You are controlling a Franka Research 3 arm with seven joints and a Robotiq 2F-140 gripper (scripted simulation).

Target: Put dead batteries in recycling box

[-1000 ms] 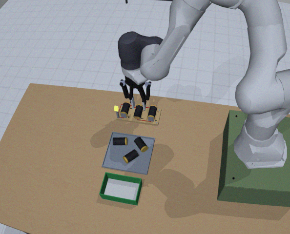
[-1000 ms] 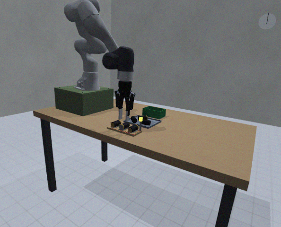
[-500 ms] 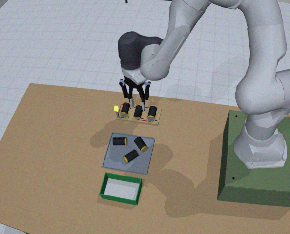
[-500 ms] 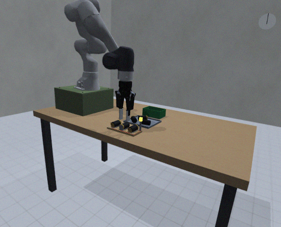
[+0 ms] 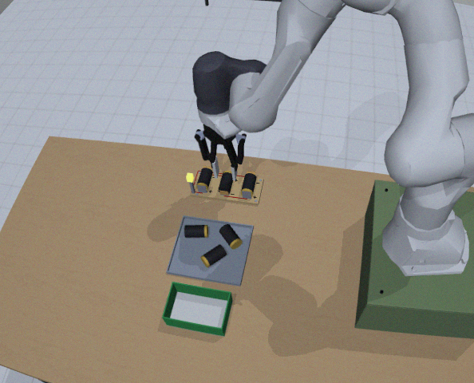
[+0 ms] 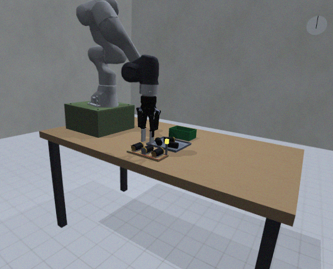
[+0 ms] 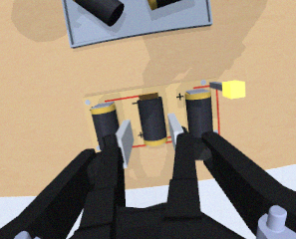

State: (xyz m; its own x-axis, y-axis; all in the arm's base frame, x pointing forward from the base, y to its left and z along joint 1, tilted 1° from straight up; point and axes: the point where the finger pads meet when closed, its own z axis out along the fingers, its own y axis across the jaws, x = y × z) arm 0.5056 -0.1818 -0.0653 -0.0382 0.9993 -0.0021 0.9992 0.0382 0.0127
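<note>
My gripper [image 5: 225, 178] [image 6: 147, 142] [image 7: 149, 126] is partly open and empty, its fingers above the board on either side of the middle battery [image 5: 225, 184] [image 7: 151, 117]. The board [image 5: 259, 190] [image 7: 176, 107] also holds a battery near the bulb [image 5: 204, 177] [image 7: 199, 115] and one at the far end [image 5: 249, 183] [image 7: 106, 121]. The bulb [image 5: 190, 177] [image 6: 167, 141] [image 7: 233, 90] is lit yellow. Three more batteries [image 5: 195, 230] [image 5: 230, 235] [image 5: 214, 255] lie in the grey tray [image 5: 187, 270]. The green recycling box [image 5: 194, 325] [image 6: 181, 134] stands upright and empty.
The tray lies between the board and the box. The board is near one long edge of the wooden table [image 5: 105, 247] [image 6: 233, 165]. The green base block [image 5: 418, 319] [image 6: 82, 121] with the arm stands at the right in the top view.
</note>
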